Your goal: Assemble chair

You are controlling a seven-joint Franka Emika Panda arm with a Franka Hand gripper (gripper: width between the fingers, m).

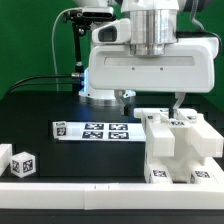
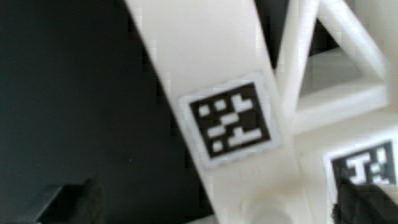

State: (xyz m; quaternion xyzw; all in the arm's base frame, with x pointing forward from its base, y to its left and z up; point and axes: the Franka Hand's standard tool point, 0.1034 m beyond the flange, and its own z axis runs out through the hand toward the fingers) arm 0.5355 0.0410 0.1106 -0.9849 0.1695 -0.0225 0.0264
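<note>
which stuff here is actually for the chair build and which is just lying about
For the job: part-built chair; its tagged bar; small tagged cube.
Lying about: marker board.

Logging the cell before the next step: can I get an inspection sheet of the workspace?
Surface: black table, marker board lying flat on it.
Job's things: partly joined chair at the exterior view's right.
Loose chair part: small tagged white cube at the exterior view's left.
Grippers: gripper open, fingers either side of the chair's tagged bar.
Cables: black cable behind the table.
Surroundings: green backdrop, robot base.
</note>
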